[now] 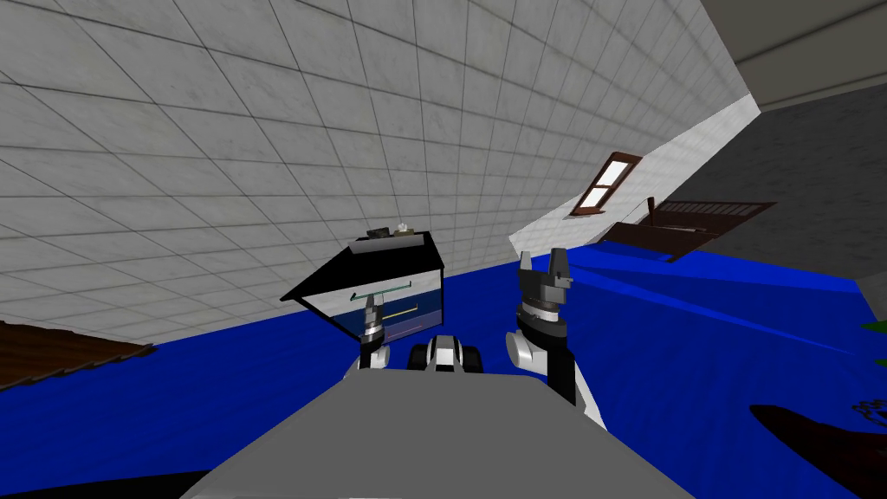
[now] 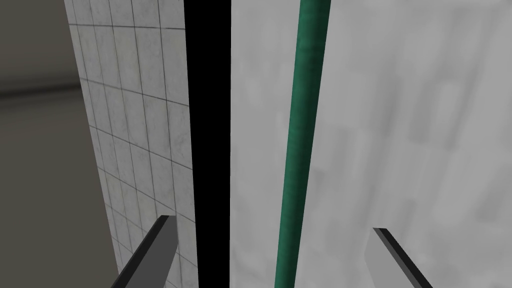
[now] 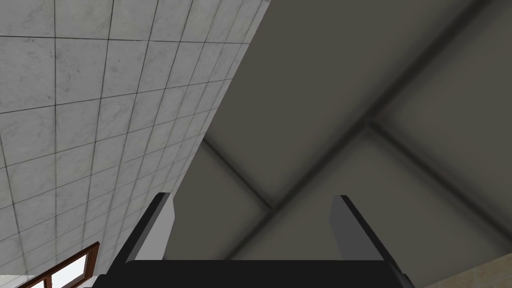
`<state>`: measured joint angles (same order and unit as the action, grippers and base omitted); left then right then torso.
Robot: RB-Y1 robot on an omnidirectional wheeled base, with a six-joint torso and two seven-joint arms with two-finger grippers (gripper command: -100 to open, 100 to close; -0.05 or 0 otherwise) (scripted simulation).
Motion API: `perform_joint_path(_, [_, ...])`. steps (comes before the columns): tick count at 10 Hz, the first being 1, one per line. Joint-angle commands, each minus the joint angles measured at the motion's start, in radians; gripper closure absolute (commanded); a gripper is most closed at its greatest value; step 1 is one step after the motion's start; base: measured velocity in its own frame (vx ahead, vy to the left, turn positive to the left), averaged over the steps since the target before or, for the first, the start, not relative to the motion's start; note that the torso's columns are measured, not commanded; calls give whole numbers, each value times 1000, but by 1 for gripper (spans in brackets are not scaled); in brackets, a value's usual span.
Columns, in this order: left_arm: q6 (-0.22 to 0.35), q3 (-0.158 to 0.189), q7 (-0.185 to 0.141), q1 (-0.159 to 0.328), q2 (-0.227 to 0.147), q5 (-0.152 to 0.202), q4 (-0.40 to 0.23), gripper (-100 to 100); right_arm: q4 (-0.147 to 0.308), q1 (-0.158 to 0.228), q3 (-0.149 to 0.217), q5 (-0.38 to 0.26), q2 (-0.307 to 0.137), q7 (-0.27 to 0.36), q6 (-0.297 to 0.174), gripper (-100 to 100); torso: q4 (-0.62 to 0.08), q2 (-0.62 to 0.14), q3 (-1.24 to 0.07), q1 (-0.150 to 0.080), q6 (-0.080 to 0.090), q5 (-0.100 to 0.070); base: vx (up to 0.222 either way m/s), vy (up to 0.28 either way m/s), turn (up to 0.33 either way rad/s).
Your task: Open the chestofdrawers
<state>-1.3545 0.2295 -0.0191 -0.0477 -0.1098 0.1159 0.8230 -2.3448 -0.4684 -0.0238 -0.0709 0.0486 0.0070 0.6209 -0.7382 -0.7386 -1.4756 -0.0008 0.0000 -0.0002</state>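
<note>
You have one chest of drawers (image 1: 374,265) just ahead on your left. It stands on the blue floor (image 1: 693,338) against the tiled wall (image 1: 260,130), with a black top and a pale grey front. On that front you can count three bar handles: one green handle (image 2: 299,140), below it one yellow handle (image 1: 401,309) and, lowest, one purple handle. Two small objects (image 1: 390,230) sit on the top, too small to name.

Your left gripper (image 2: 272,224) is right at the grey front, its two fingers (image 2: 161,247) spread wide. The green handle runs between them, touching neither, so the gripper grasps nothing.

Your right gripper (image 1: 541,255) is raised to the chest's right, apart from it, with both fingers likewise spread and nothing between them.
</note>
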Motion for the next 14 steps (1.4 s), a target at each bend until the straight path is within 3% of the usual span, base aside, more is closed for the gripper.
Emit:
perform_joint_path(1, [42, 3, 0, 25, -12, 3, 14, -100, 0, 0, 0, 0, 0, 0, 0, 0, 0, 0, 0, 1, 0, 0, -21, -14, 11])
perform_joint_path(2, [66, 5, 0, 41, -20, 4, 21, -100, 0, 0, 0, 0, 0, 0, 0, 0, 0, 1, -1, 1, 0, 0, -20, -20, 26])
perform_joint_path(3, [45, 5, -1, 38, -18, 4, 4, -100, 0, 0, 0, 0, 0, 0, 0, 0, 0, 1, -1, 1, 0, 0, -9, -10, 4])
perform_joint_path(4, [18, 1, 1, 9, -4, 1, 6, 100, 0, 0, 0, 0, 0, 0, 0, 0, 0, 1, -1, 1, 0, 0, 16, 11, -50])
perform_joint_path(7, [-42, -4, 1, -31, 16, -3, -12, 100, 0, 0, 0, 0, 0, 0, 0, 0, -1, -1, 1, 1, -1, -1, 41, 32, -28])
perform_joint_path(12, [55, -3, -7, 14, -15, 0, 40, 100, 0, 0, 0, 0, 0, 0, 0, 0, -3, -8, 5, -5, -1, -3, -143, -72, 40])
perform_joint_path(14, [55, -3, -7, 14, -15, 0, 40, 100, 0, 0, 0, 0, 0, 0, 0, 0, -5, -3, 0, -2, -1, -5, -105, -29, 5])
